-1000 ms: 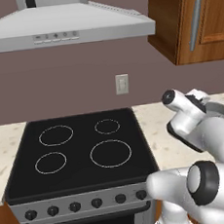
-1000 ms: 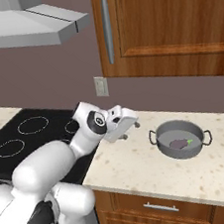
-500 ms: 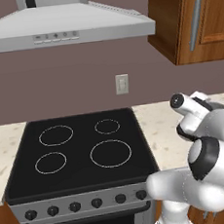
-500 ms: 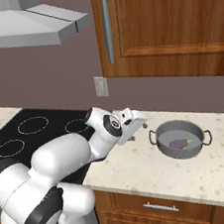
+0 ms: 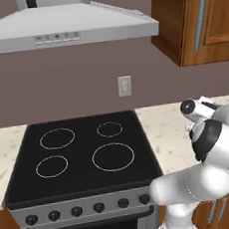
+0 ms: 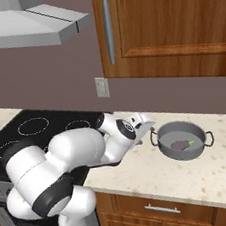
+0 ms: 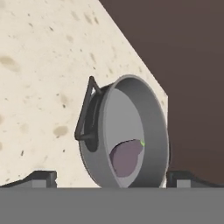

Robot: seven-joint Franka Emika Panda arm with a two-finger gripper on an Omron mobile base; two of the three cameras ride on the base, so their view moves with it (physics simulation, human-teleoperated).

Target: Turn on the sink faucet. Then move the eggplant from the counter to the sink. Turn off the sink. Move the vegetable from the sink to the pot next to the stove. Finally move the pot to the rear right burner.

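A grey two-handled pot (image 6: 184, 155) stands on the speckled counter (image 6: 143, 174) to the right of the stove (image 5: 80, 155). The purple eggplant (image 6: 180, 145) lies inside it. My gripper (image 6: 148, 127) hovers just left of the pot, level with its left handle, and points at it. In the hand view the pot (image 7: 122, 113) sits close ahead with the eggplant (image 7: 127, 157) in its bottom, and my gripper (image 7: 113, 178) is open, its fingertips (image 7: 41, 177) spread wide at either side with nothing between them. The rear right burner (image 5: 109, 129) is bare.
The black cooktop has several ring burners and a row of knobs (image 5: 86, 209) along its front. A range hood (image 5: 62, 27) hangs above, and a wooden wall cabinet (image 6: 173, 21) sits over the pot. A wall outlet (image 6: 101, 87) is behind the counter.
The arm has swung right across the counter, carrying the open hand from near the stove's edge up to the pot's left handle. The pot and eggplant have not moved.
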